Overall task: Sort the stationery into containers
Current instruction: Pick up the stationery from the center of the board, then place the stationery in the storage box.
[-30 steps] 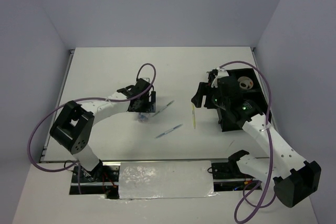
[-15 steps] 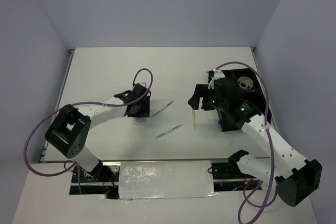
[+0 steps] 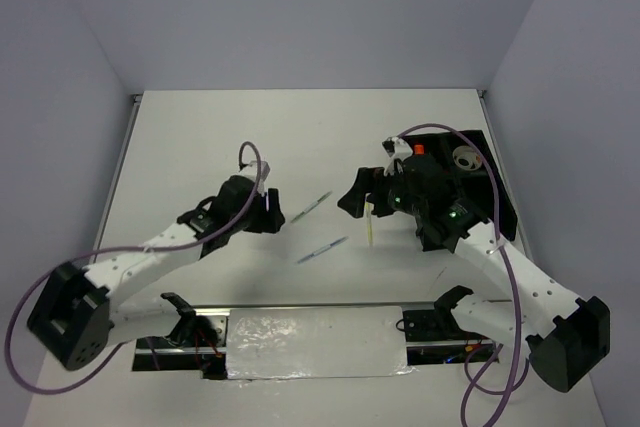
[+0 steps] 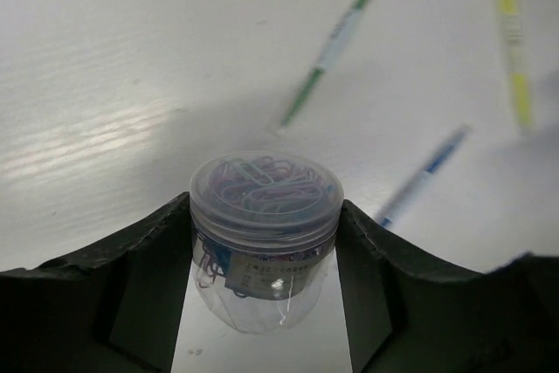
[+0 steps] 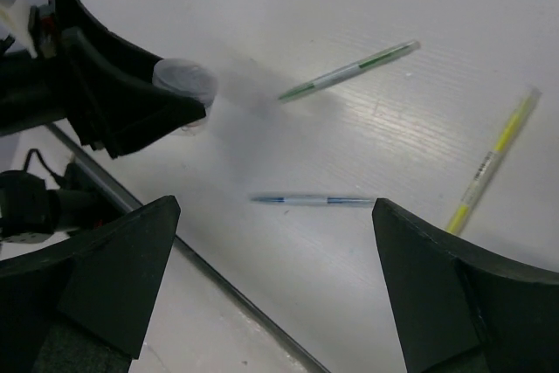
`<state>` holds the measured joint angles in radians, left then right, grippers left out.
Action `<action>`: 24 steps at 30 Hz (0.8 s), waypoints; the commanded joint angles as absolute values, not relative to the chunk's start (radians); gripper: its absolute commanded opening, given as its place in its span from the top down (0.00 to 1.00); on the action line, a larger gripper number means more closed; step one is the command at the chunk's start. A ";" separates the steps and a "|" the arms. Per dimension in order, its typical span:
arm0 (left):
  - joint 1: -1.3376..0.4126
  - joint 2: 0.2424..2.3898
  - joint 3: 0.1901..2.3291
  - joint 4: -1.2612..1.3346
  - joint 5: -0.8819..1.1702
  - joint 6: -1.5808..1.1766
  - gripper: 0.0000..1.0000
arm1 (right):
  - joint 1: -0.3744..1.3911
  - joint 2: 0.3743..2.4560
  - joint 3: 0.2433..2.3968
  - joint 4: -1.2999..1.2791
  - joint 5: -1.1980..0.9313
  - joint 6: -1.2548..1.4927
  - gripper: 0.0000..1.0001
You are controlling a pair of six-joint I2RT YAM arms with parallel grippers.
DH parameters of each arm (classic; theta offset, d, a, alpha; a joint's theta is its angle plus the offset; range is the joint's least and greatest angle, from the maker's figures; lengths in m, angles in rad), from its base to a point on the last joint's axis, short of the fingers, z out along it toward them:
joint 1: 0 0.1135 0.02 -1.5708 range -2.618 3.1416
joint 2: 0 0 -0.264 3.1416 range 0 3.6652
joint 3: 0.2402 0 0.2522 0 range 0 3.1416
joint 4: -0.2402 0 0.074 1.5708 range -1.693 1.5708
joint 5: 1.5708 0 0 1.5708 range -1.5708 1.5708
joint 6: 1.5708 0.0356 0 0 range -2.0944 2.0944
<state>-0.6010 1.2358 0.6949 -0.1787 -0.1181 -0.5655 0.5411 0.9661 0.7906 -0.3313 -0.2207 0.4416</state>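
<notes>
My left gripper (image 3: pixel 269 214) is shut on a small clear jar of coloured paper clips (image 4: pixel 265 216) and seems to hold it just off the table; the jar also shows in the right wrist view (image 5: pixel 183 85). My right gripper (image 3: pixel 360 194) is open and empty, its wide-spread jaws (image 5: pixel 279 303) above a white pen with blue ends (image 5: pixel 314 201). A white pen with green ends (image 3: pixel 313 205) lies between the arms. A thin yellowish stick (image 3: pixel 370 224) lies under the right gripper. The black organiser tray (image 3: pixel 493 190) sits at the right with a tape roll (image 3: pixel 465 158) in it.
The right arm's body covers most of the tray's left side. A small orange item (image 3: pixel 419 148) shows at the tray's far left corner. A metal rail (image 5: pixel 227 290) runs along the table's near edge.
My left gripper has risen a little with the jar in it. My right gripper has moved a little further left, over the pens.
</notes>
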 commanded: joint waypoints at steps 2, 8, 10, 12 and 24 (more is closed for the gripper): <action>-0.686 0.988 0.548 0.171 0.050 -0.414 1.00 | 0.561 0.995 0.825 -0.221 -0.325 0.566 0.00; -0.755 0.782 0.428 0.363 0.271 -0.259 1.00 | 0.731 1.058 0.920 -0.264 -0.242 0.686 0.00; -0.762 0.759 0.410 0.422 0.362 -0.207 1.00 | 0.765 1.077 0.951 -0.273 -0.226 0.703 0.00; -0.772 0.749 0.402 0.449 0.409 -0.167 1.00 | 0.817 1.095 0.979 -0.323 -0.155 0.706 0.00; -0.922 0.634 0.302 0.551 0.319 -0.011 1.00 | 1.048 1.192 1.086 -0.498 0.050 0.707 0.00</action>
